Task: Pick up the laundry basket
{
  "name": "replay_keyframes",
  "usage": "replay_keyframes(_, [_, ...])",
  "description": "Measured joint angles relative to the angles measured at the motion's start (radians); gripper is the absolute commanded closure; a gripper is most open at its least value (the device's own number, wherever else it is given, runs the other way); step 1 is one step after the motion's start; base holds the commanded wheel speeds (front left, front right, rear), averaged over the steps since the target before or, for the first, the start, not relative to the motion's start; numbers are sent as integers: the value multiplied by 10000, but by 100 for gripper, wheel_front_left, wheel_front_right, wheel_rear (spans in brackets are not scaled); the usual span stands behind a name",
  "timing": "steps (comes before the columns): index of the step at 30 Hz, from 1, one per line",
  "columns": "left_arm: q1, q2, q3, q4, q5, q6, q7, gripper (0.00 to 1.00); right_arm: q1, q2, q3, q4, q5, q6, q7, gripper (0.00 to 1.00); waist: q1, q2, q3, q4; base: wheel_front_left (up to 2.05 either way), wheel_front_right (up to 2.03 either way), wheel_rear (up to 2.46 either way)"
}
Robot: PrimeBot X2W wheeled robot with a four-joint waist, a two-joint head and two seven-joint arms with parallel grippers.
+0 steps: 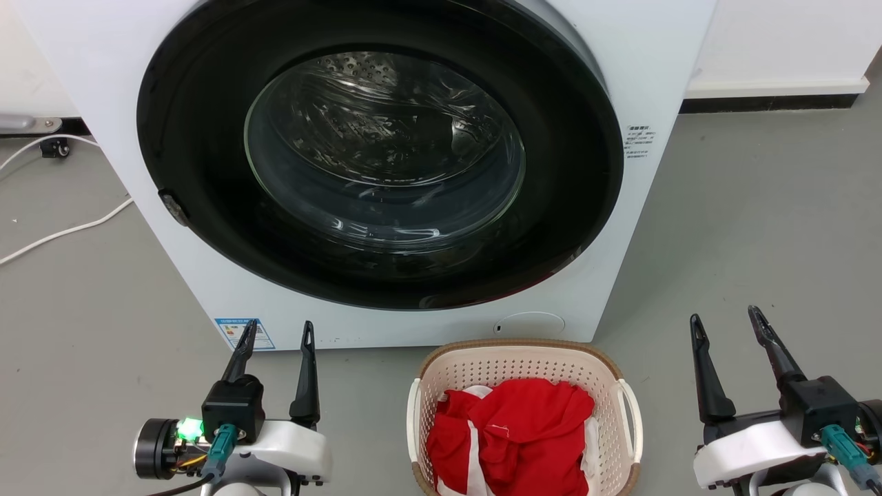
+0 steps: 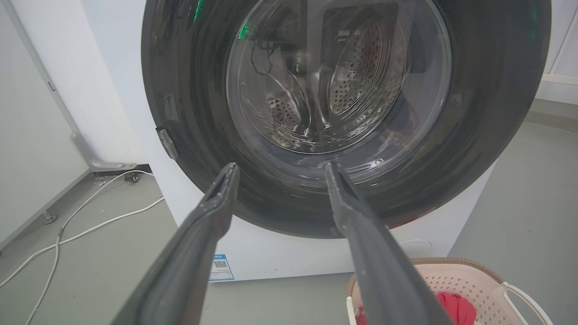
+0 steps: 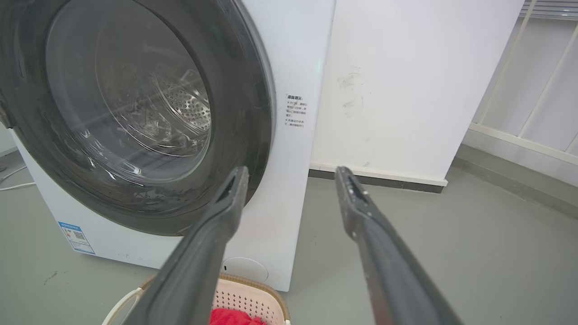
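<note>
The left gripper [image 1: 280, 324] and right gripper [image 1: 723, 314] are being held with fingers apart. The laundry basket [image 1: 518, 359] is being flanked, untouched

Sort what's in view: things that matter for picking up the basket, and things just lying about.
For the job: basket; left gripper, open; right gripper, open.
Just lying about: washer; red clothes inside the basket; white cable left of the washer.
</note>
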Motion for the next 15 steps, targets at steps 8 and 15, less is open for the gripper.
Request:
replay_keyframes(8, [-35,-2,-4,115,2,-75,0,0,-1,0,17,88,46,0,-2,0,0,0,105,-47,0,0,0])
replay_keyframes(15, [-393,-15,-130,683,-113,-267,-13,0,-173,-4,-65,652,-50,2,-6,0,0,0,521,-147,0,0,0])
